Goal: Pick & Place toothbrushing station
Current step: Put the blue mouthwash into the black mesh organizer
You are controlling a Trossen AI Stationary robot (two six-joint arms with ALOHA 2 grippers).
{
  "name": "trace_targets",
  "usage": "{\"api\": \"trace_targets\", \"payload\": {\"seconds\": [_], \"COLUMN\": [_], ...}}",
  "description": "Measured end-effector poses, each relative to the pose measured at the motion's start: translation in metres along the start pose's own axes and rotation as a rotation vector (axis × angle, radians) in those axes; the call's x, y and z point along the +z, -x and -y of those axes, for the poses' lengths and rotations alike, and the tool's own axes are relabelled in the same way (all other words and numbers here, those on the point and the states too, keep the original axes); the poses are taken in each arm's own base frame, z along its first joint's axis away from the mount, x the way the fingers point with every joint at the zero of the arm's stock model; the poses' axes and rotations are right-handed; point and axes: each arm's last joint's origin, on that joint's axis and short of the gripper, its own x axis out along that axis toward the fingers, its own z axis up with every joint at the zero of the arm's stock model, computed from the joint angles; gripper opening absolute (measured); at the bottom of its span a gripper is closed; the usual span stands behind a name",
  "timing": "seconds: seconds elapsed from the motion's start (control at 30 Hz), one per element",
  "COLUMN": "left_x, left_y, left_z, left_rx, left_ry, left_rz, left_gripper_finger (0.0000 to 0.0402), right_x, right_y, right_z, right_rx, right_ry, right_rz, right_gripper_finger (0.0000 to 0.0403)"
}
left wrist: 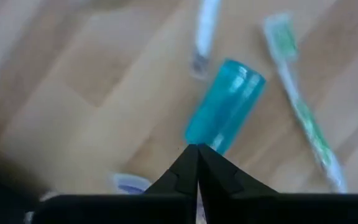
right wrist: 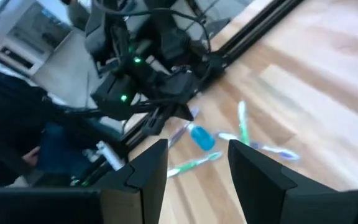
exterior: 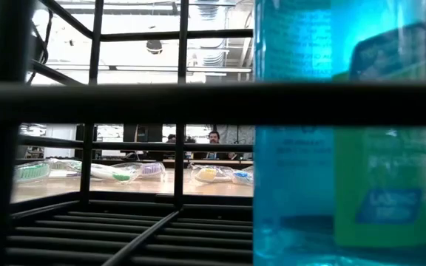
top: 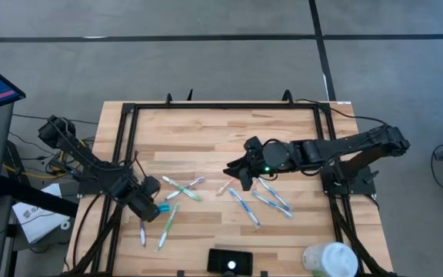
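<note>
Left gripper [left wrist: 197, 163], jaws shut, near table [top: 206, 127] edge.

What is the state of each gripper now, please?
Left gripper: shut, holding nothing, just short of the small blue tube.
Right gripper: open, empty, above the table.
</note>
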Motion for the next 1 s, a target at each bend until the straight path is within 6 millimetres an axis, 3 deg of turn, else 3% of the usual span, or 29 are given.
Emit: {"api": "trace_targets", "payload": {"seconds": [0.13, 0.23, 0.43, 0.63, 0.77, 1.0], "left_x": [0.000, -0.002, -0.008, -0.010, -0.010, -0.011], "left_y": [0.000, 0.004, 0.007, -0.013, -0.021, -0.036], "left_z": [0.008, 0.007, 0.007, 0.011, 0.012, 0.019], "left_rx": [-0.087, -0.109, -0.129, -0.041, 0.011, 0.044], "left_ry": [-0.079, -0.135, -0.281, -0.298, -0.268, -0.275], "left_rz": [-0.026, -0.031, -0.023, -0.014, 0.010, -0.033], "left_gripper_finger": [0.0025, 0.0063, 0.0180, 0.0278, 0.0299, 0.0301], "right_x": [-0.004, -0.003, -0.003, -0.003, -0.003, -0.003], "right_y": [-0.012, -0.014, -0.014, -0.014, -0.014, -0.014], "right_z": [0.002, 0.004, 0.003, 0.003, 0.003, 0.003], "right_rx": [0.028, 0.037, 0.049, 0.053, 0.053, 0.053], "right_ry": [-0.002, -0.005, 0.011, 0.025, 0.031, 0.031], "right_rz": [-0.045, -0.057, -0.066, -0.063, -0.062, -0.062], "right_gripper_finger": [0.0161, 0.0161, 0.0161, 0.0161, 0.0161, 0.0161]}}
